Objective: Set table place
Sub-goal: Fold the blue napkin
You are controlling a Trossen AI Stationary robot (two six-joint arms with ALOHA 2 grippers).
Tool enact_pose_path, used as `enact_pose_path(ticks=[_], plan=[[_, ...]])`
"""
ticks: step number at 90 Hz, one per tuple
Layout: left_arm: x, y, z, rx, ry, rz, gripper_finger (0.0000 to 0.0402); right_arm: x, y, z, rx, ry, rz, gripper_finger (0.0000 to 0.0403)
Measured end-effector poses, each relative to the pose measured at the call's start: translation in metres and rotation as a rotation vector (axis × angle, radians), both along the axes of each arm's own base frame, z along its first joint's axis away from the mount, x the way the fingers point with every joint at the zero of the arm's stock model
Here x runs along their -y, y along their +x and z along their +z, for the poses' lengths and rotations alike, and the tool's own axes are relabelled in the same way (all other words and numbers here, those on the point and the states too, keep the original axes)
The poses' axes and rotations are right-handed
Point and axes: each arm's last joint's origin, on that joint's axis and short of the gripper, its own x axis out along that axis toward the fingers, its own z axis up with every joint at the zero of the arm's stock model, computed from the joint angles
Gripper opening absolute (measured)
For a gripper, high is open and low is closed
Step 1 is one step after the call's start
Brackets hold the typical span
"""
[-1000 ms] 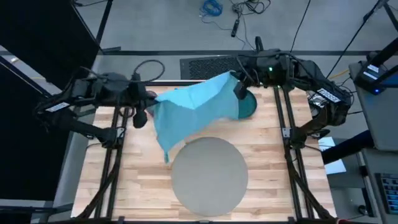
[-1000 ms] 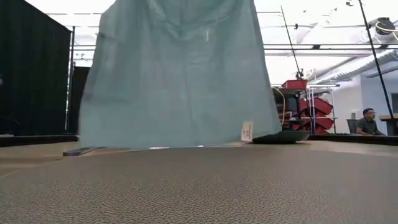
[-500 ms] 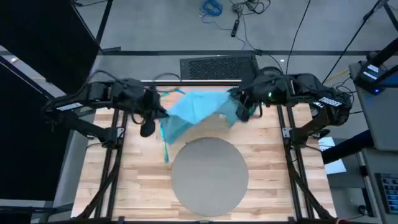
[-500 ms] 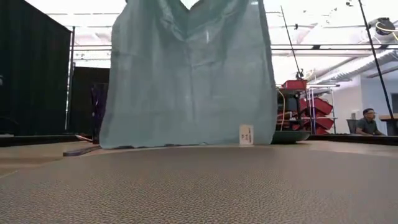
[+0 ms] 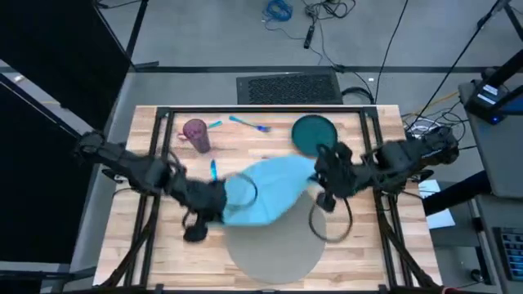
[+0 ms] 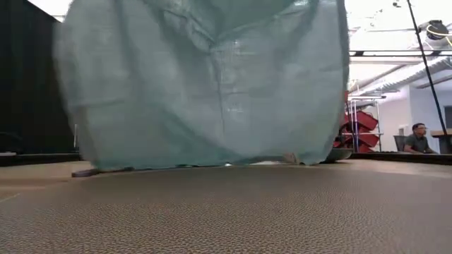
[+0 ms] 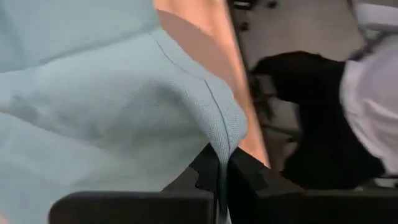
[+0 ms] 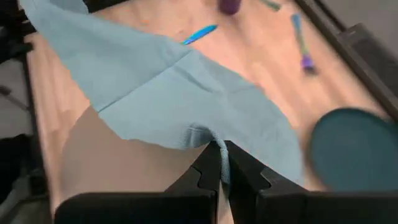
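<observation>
Step in hand: the two arms carry a light blue cloth napkin (image 5: 265,189) between them, stretched over the 12 o'clock edge of the large flat round grey placemat (image 5: 274,249); I judge this to be the laying of the napkin at the place setting.
Left gripper: the left gripper (image 7: 219,180) is clamped on one hemmed corner of the napkin; in the high view it sits at about 9 o'clock of the placemat.
Right gripper: the right gripper (image 8: 219,167) pinches the opposite edge of the napkin, at about 2 o'clock of the placemat.
Napkin: it hangs slack between the two grips; in the low view it fills most of the frame as a curtain whose lower edge is at or just above the placemat surface.
Placemat: it lies flat on the light butcher-block wooden table (image 5: 372,253), at the 6 o'clock side of the tabletop, bare apart from the overhanging cloth.
Other settings: a dark teal round plate (image 5: 313,134) at 12 to 1 o'clock of the table, a purple cup (image 5: 194,135) at 11 o'clock, and blue cutlery (image 5: 248,124) between them, all well apart from the placemat.
Bystander: a person (image 6: 419,138) sits far off in the room.
Next move: probably both arms lower together and keep the cloth taut, so it lands flat before either corner is let go.
</observation>
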Motion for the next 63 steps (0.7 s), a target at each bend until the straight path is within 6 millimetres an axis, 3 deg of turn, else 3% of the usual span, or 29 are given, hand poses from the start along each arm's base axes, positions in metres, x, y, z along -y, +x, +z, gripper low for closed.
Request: enact_pose_path(ticks=[12,29,45,63], plan=[[0.026,0.004,-0.033,-0.001,-0.046,-0.033,0.0000,-0.019,-0.002,-0.019,-0.006,0.029,-0.015,0.0000],[0.045,0.011,-0.075,-0.035,-0.091,-0.034,0.0000,-0.039,0.000,-0.051,-0.032,0.111,-0.020,0.0000],[0.060,0.016,-0.084,-0.007,-0.172,-0.103,0.0000,-0.049,-0.001,-0.060,-0.025,0.155,-0.012,0.0000],[0.062,0.016,-0.086,-0.019,-0.180,-0.096,0.0000,-0.049,0.000,-0.059,-0.016,0.152,-0.011,0.0000]])
